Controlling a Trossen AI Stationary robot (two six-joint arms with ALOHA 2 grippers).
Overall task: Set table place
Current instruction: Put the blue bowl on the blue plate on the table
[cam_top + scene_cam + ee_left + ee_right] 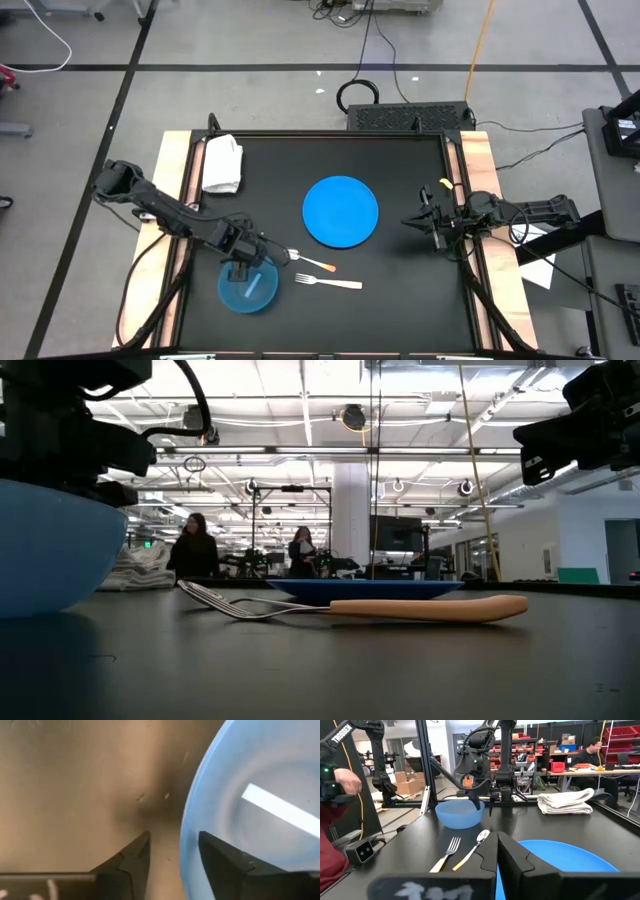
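Note:
A pale blue bowl stands on the black table near its front left. My left gripper is open at the bowl's far rim, pointing down. In the left wrist view one finger is outside the rim and one inside. A blue plate lies in the middle. A spoon and a fork lie flat between plate and bowl. My right gripper is shut and empty, hovering by the table's right edge. My left gripper straddles the bowl's far rim from above, one finger inside the bowl and one outside. A gap shows at the outer finger. I cannot tell whether the inner finger touches the wall. The bowl stands on the table.
A folded white cloth lies at the far left corner. Light wooden strips run along the left and right sides. People show in the room beyond the table. Bare tabletop lies to the right of the plate and along the front right.

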